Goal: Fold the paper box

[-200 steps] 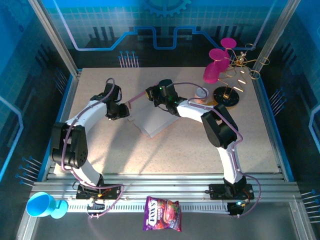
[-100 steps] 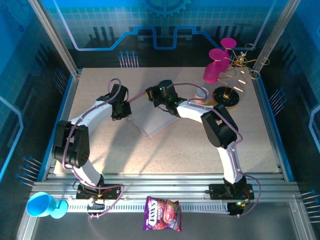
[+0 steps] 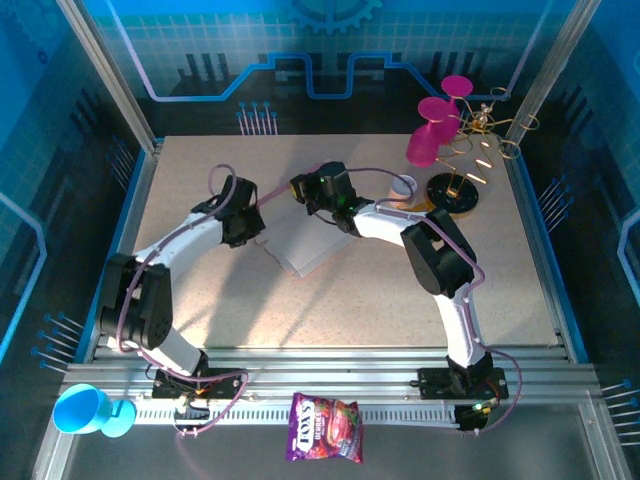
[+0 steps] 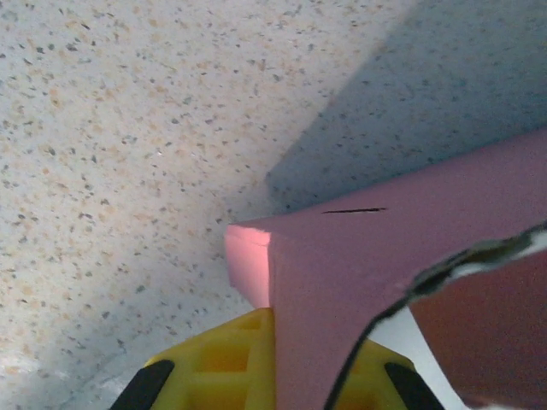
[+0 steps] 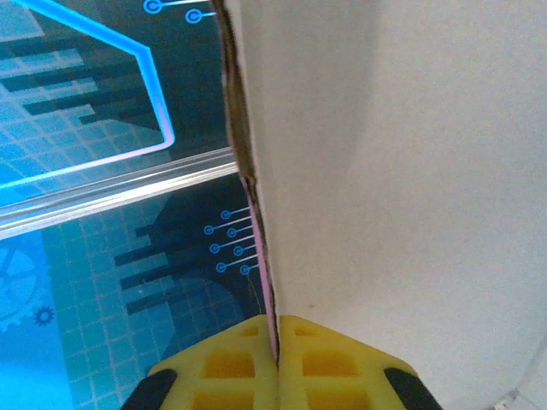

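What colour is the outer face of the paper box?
Pink; the paper box shows it best in the left wrist view.

Partly folded pink paper box [image 3: 303, 245], whitish inside up, mid table [image 3: 450, 285].

Around the counter [image 3: 200, 170]
Magenta cups [image 3: 432, 135] on wire stand [image 3: 455, 190], far right corner; snack bag [image 3: 325, 428], blue cup [image 3: 85, 410] (both past the near edge).

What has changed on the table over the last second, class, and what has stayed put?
The left hand turned slightly at the paper box, and now grips its pink edge. The right hand stayed clamped on the box's far edge; the magenta cups and snack bag are unmoved.
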Controlling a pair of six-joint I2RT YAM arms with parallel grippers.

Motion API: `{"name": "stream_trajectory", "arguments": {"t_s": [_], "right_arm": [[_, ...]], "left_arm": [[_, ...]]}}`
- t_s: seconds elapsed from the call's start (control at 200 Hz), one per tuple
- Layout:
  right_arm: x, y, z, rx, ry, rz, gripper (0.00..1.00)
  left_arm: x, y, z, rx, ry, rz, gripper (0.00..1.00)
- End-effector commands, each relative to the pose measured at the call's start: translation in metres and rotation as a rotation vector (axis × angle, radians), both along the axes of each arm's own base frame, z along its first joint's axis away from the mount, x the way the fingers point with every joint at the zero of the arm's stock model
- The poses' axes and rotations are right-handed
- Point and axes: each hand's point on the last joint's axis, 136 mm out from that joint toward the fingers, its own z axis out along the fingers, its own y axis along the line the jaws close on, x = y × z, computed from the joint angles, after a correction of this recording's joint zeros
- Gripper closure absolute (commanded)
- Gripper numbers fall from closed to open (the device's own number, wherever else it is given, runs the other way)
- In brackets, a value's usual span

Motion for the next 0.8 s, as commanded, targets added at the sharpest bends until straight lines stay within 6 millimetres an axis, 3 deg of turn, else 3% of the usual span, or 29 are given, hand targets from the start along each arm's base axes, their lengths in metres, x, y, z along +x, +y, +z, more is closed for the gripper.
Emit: {"name": "stream_trajectory", "arguments": {"t_s": [0.0, 0.66, 0.715, 0.796], "right_arm": [[0.005, -0.018, -0.023, -0.034, 0.056, -0.064, 1.00], [0.013, -0.030, -0.021, -0.037, 0.054, -0.063, 1.00], [0.014, -0.031, -0.019, -0.037, 0.050, -0.063, 1.00], [0.015, -0.031, -0.020, -0.037, 0.052, -0.064, 1.00]], "left_arm": [[0.011, -0.003, 0.018, -0.141, -0.093, 0.048, 0.96], [0.020, 0.024, 0.038, -0.411, -0.197, 0.151, 0.97], [0.018, 0.024, 0.034, -0.407, -0.166, 0.137, 0.93], [0.011, 0.023, 0.027, -0.392, -0.116, 0.114, 0.78]]}}
